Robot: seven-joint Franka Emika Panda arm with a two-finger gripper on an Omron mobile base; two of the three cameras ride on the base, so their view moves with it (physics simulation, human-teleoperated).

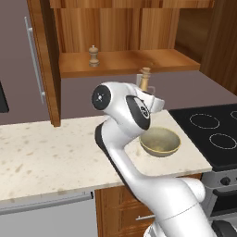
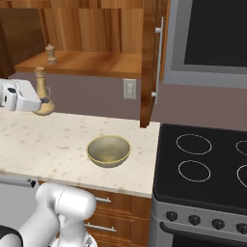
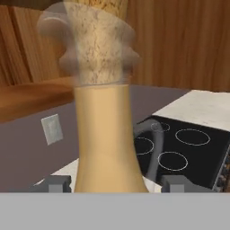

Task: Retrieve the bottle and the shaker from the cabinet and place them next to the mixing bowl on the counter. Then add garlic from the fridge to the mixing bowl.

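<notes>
**Bottle upright between the gripper's fingers in the air**

A tan bottle (image 2: 42,91) with a cork stopper is held upright, its long axis vertical and its stopper pointing up, in the air, well above the level of the speckled counter (image 2: 58,140). Its wide round base hangs well above counter level. The gripper (image 3: 114,184) sits at the bottle's lower neck, one dark fingertip (image 3: 56,183) on each side of it. The fingers are spread about as wide as the bottle, and they grip it.

A brass-coloured mixing bowl (image 2: 108,150) sits near the front of the counter, toward its stove end. The bowl has nothing in it. The bottle is higher than it and well apart, toward the other end.

The upper cabinet (image 1: 125,62) stands open. On its wooden shelf a small brown shaker (image 1: 94,56) stands upright, alone, toward the left end.

A black stove (image 2: 202,164) adjoins the counter's right end.
</notes>
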